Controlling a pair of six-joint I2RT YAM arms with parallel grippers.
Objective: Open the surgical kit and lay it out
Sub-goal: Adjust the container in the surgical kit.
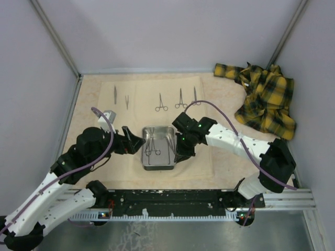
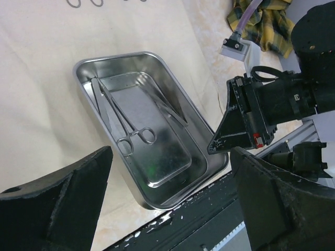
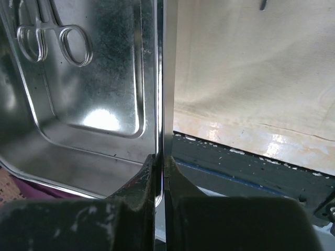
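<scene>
Pinching the right wall of the tray (image 1: 158, 166), your right tool (image 3: 161, 167) steadies it mid-layout (image 1: 141, 94) while your left tool (image 1: 135, 145) hangs wide open, empty, just left; next, keep it there beside the tray.

Pale lilac walls (image 1: 172, 31) with grey metal corner posts (image 1: 52, 31) enclose a mottled beige table (image 1: 86, 99) under even light.

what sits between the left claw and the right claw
The steel tray holding forceps, seen in the top view; the right claw clamps its rim.
</scene>
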